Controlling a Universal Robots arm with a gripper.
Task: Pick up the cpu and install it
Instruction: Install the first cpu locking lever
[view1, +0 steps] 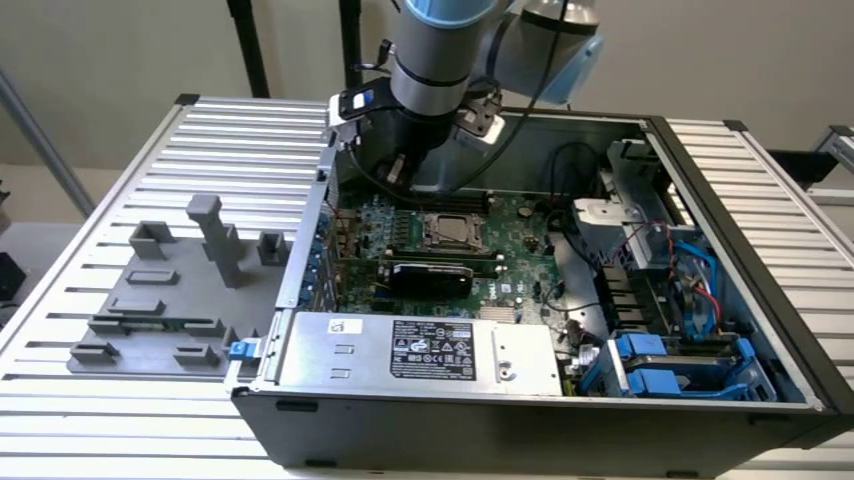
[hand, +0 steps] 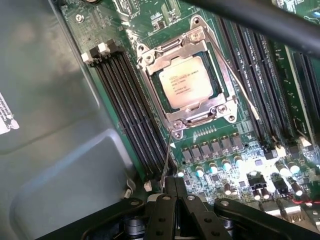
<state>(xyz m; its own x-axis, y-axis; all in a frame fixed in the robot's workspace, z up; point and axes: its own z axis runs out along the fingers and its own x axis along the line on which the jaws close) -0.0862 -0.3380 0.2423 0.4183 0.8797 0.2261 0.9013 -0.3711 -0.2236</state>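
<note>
An open black metal computer case (view1: 534, 430) lies on the slatted aluminium worktop (view1: 120, 160). A silver-and-blue robot arm (view1: 434, 60) reaches down into its eleven o'clock corner. The square silvery cpu (view1: 451, 228) sits socketed in the green motherboard (view1: 521, 270). Grey plastic fixture blocks (view1: 174, 290) stand at the case's nine o'clock.

Finding the cpu (hand: 187, 82) lying in the socket frame (hand: 150, 60) on the motherboard (hand: 210, 127) inside the computer case (view1: 534, 430), and fixture blocks (view1: 174, 290) standing on the table (view1: 120, 400) at the exterior view's left.
</note>
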